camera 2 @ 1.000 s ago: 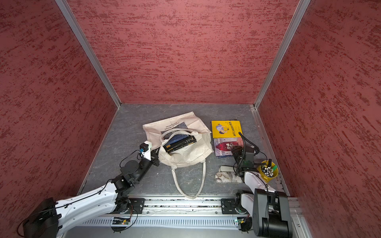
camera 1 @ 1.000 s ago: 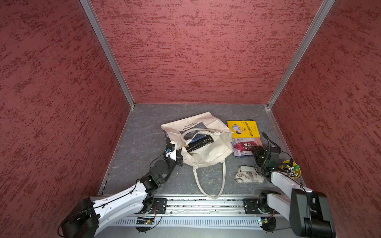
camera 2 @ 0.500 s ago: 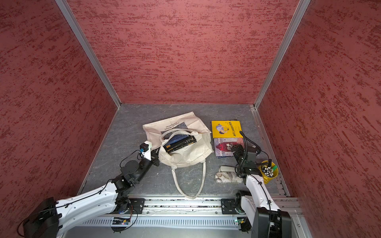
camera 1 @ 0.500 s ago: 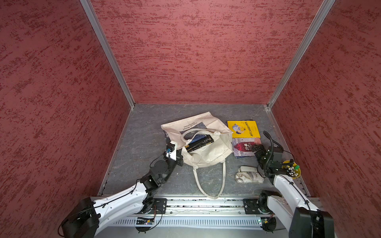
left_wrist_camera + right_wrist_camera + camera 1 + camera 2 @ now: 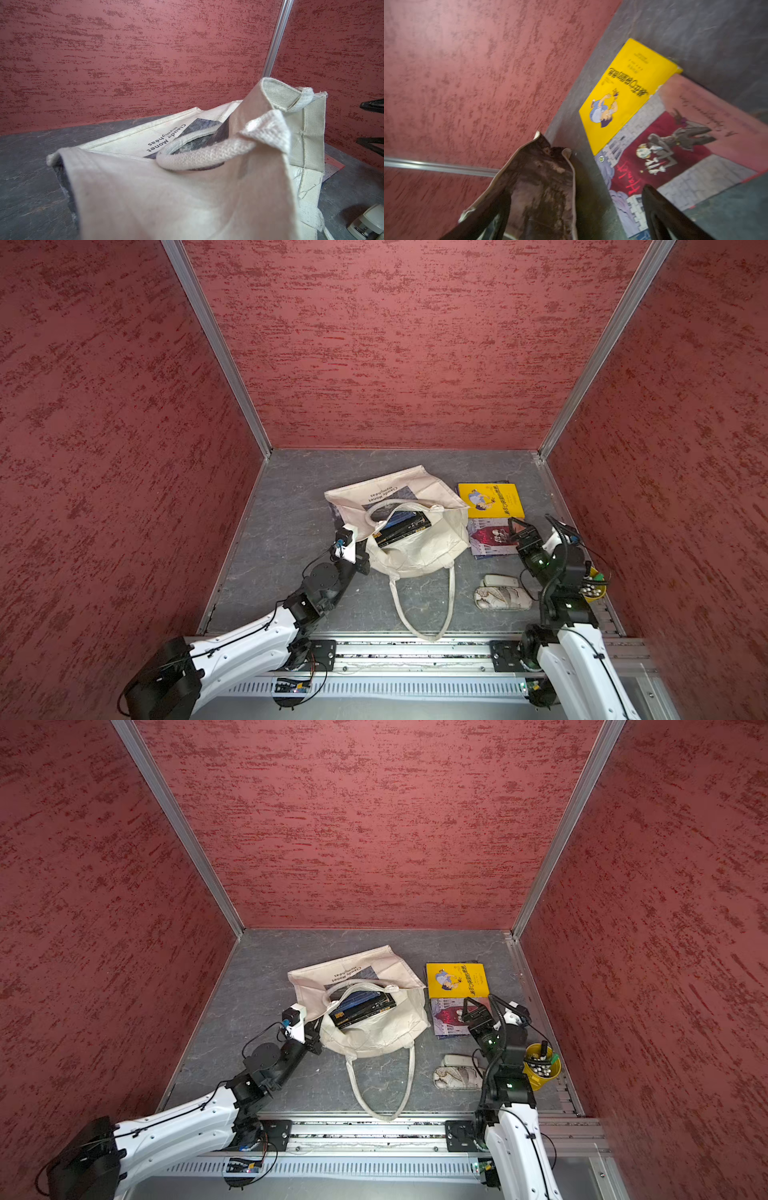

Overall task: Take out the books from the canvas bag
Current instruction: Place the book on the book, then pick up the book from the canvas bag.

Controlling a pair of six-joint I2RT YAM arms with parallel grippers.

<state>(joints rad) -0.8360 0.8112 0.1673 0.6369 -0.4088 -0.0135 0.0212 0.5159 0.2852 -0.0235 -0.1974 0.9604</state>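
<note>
Loosely slumped cream canvas bag (image 5: 419, 551), dark books (image 5: 402, 527) inside, left gripper (image 5: 365, 561) pinching rim, right gripper (image 5: 523, 529) wide

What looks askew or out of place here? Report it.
Nothing is damaged or spilled. The canvas bag lies slumped, one side of its mouth held up by the shut left gripper, with dark books stacked crooked inside. Beside it, the yellow book overlaps the red-and-grey illustrated book.
</note>
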